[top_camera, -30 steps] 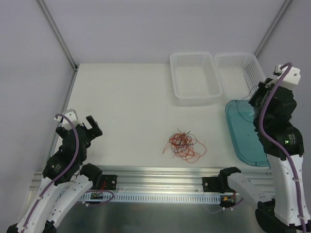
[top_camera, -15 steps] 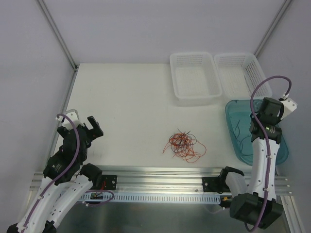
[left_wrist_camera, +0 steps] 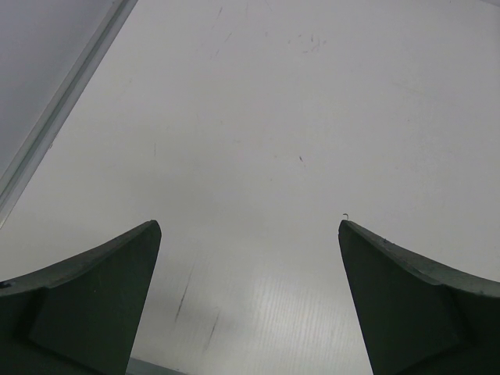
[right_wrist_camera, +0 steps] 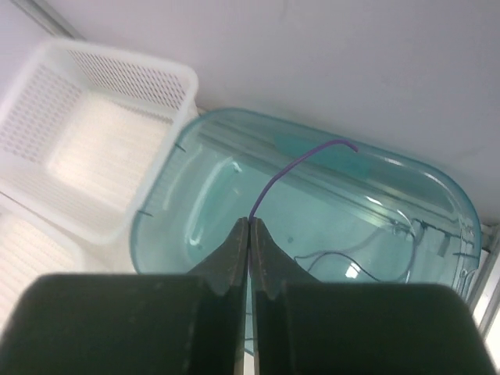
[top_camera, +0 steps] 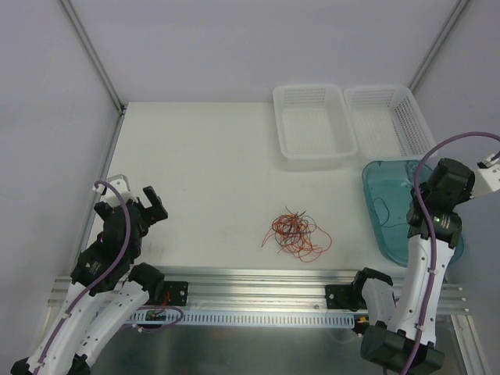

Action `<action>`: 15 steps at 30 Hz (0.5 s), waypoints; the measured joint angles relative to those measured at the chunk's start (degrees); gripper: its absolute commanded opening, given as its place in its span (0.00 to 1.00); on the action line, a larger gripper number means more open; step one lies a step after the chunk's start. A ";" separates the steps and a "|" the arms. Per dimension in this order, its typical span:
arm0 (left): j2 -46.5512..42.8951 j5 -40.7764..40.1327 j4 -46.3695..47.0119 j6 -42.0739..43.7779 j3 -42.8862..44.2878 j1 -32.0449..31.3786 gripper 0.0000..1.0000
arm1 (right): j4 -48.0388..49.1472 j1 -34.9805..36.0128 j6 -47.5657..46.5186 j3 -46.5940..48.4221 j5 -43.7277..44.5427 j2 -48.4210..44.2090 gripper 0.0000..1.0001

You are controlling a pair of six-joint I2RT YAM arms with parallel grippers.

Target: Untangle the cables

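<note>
And the right arm (top_camera: 422, 266) has swung down from standing tall over the far end of the teal tray (top_camera: 373, 178), folding out past the tray's right edge, and a thin dark cable (top_camera: 380, 209) now lies inside the tray's left half.

The overhead camera sits high behind my arm bases (top_camera: 160, 287), looking down on the whole white bench (top_camera: 203, 172). My left wrist camera looks from close past my spread left hand (left_wrist_camera: 248, 234) at the bench surface. The right one, higher, looks past my right hand (right_wrist_camera: 250, 223) pinching a thin purple wire (right_wrist_camera: 305, 156) onto the translucent teal plastic tray (right_wrist_camera: 195, 180) and white perforated basket (right_wrist_camera: 94, 148), both also on the overhead view's right side.
</note>
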 measured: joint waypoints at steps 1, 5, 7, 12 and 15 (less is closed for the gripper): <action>0.13 0.00 -0.02 0.04 0.00 0.00 0.99 | 0.11 -0.02 0.26 1.14 0.50 -0.50 0.04; 0.57 0.00 0.00 0.39 -0.04 0.00 0.99 | 1.57 -0.02 0.83 5.14 1.97 -0.96 0.09; 0.57 0.00 0.00 0.50 -0.04 0.00 0.99 | 2.14 -0.02 1.38 5.40 1.95 -0.63 0.15; 0.57 0.02 0.00 0.61 -0.04 0.00 0.99 | 2.51 -0.09 3.04 -0.63 1.09 1.03 0.64; 0.63 0.04 0.00 0.63 -0.04 0.00 0.99 | 1.60 -0.15 2.49 -4.72 -1.81 3.39 0.73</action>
